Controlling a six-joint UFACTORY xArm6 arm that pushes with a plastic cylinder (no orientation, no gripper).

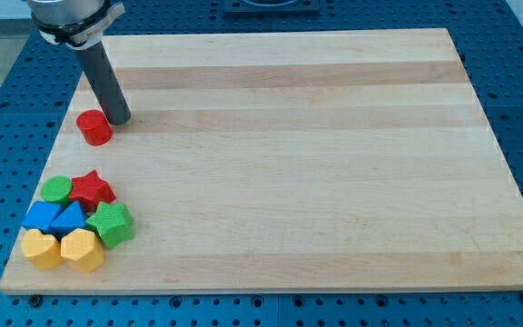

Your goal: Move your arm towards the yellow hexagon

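- My tip (119,118) rests at the view's upper left of the counter (334,182), just beside a red cylinder (94,127); there is no hand on this rig, so no open or closed state to tell.
- The yellow hexagon (83,250) lies well apart, toward the view's bottom and slightly left (bottom-left cluster).
- It touches a second yellow block (42,248), a blue block (67,221) and a green block (111,223); their hidden faces and exact shapes are hard to make out.

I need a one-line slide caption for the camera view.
My tip beside the red cylinder, far from the yellow hexagon at the board's bottom-left cluster.
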